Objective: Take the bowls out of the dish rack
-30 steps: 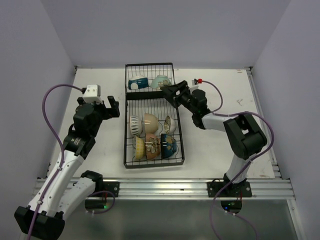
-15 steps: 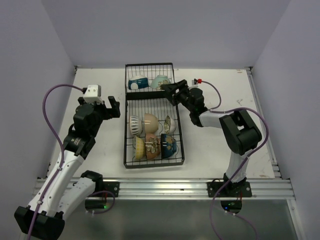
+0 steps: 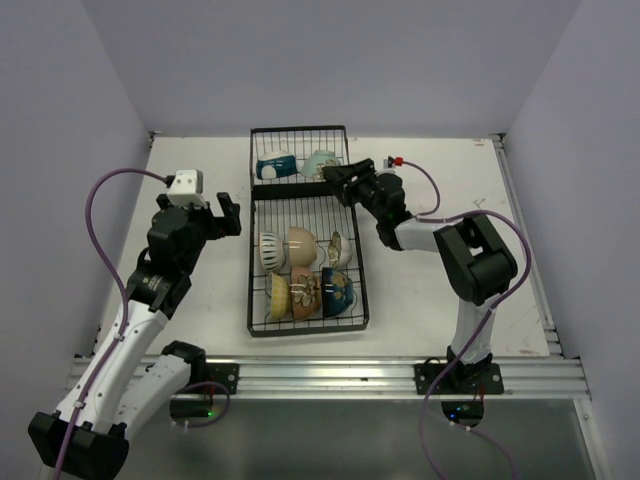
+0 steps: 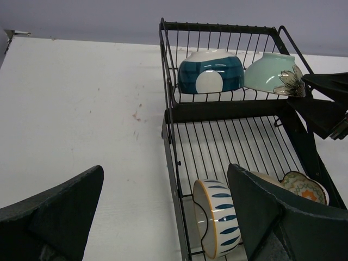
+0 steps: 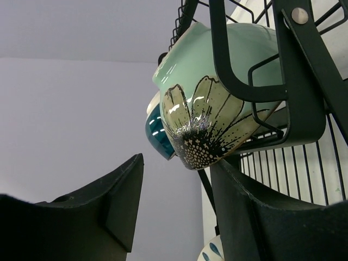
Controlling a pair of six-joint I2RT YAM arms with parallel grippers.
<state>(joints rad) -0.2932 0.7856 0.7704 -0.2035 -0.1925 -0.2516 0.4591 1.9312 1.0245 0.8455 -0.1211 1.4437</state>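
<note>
Pale lilac walls (image 3: 330,60) close in a white table (image 3: 205,300), matte and lightly scuffed, with flat room showing on both sides of the dish rack (image 3: 249,270) for setting things down.

At the left, my left gripper (image 3: 222,213) hovers beside the rack with its jaws spread wide and nothing between them.

The rack sits mid-table with its long side running away from me. Its far section holds a teal bowl (image 4: 209,70) with a white spot and, to the right of it, a mint-green bowl (image 5: 201,98) painted with a dark flower. That one leans into the rack's right-hand corner. The near section holds six more bowls on edge in two rows, among them a striped bowl (image 4: 215,217) at the left.

All of them look like glazed ceramic. I judge them stiff, fairly light, slick under the pads and quick to chip against wire or each other. The rim is the place to take hold, with one finger inside and one outside, and then lift straight clear of the dividers.

At the right, my right gripper (image 3: 333,180) has its fingers apart on either side of the mint-green bowl's flowered lower edge and is not pinching it yet. A black bar of the rack crosses close by the right finger, so I reckon I could catch wire along with the bowl.
</note>
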